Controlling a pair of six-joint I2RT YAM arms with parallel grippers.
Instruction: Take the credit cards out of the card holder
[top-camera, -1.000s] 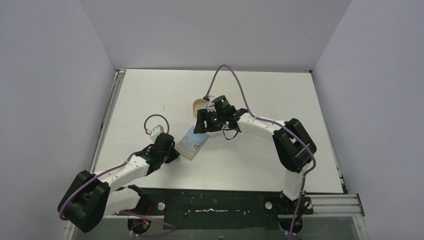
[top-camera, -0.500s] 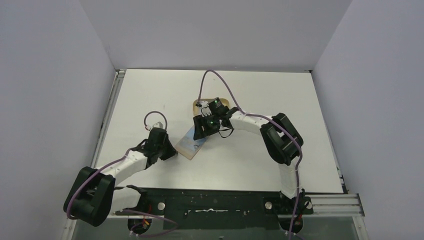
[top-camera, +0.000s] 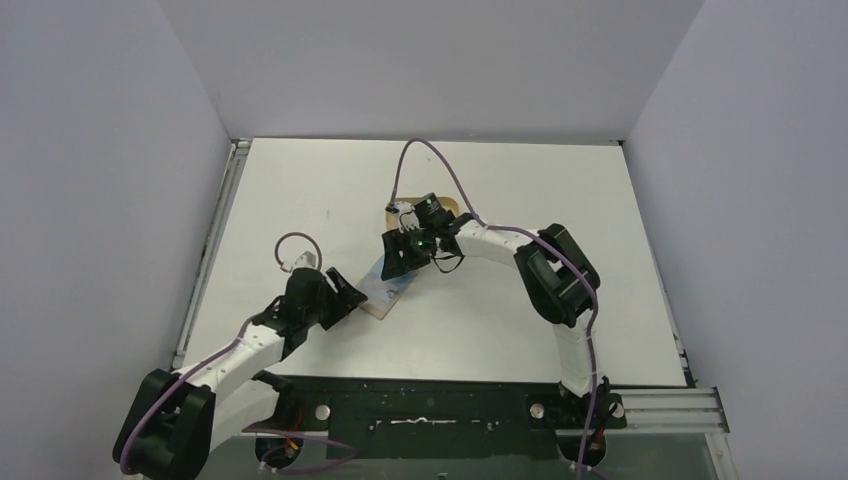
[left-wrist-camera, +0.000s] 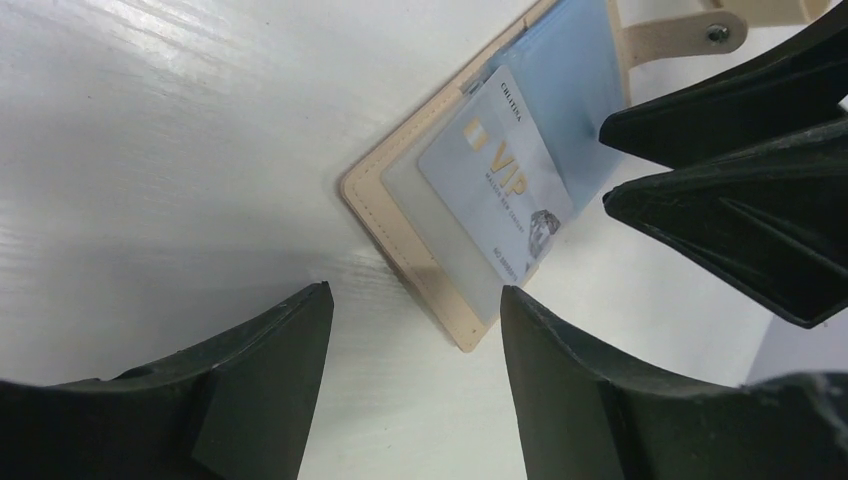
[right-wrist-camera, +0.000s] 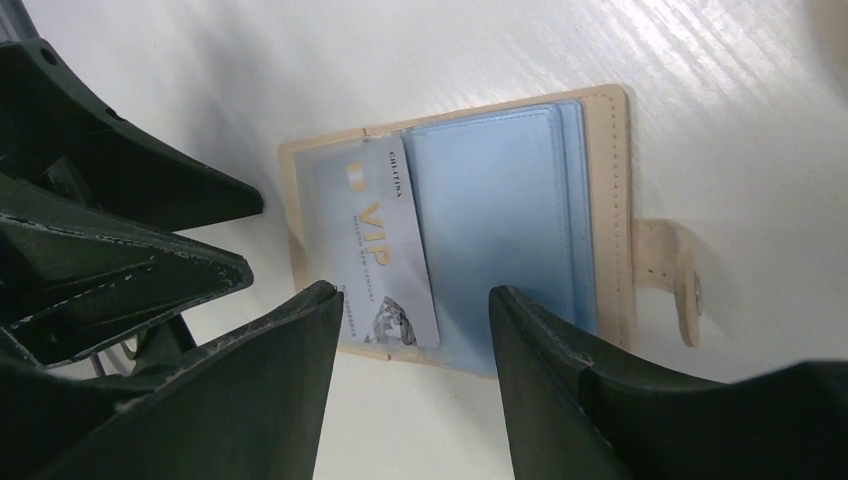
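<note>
Looks like the start of extraction, with no card out yet. Finds the card holder lying open and flat on the bench between the two arms, closing tab on the edge far from the left claw. Shows a silver-grey VIP credit card sitting skewed at the clear sleeve, within the holder's outline; no yellow-orange card to be seen. Hovers with the left claw spread apart near the holder's corner, gripping nothing. Hangs likewise with the right claw, fingers apart and empty, over the card's edge. Calls next, probably, for pinning the holder with one claw and pinching the card's exposed edge with the other; risks dragging the whole holder otherwise.
</note>
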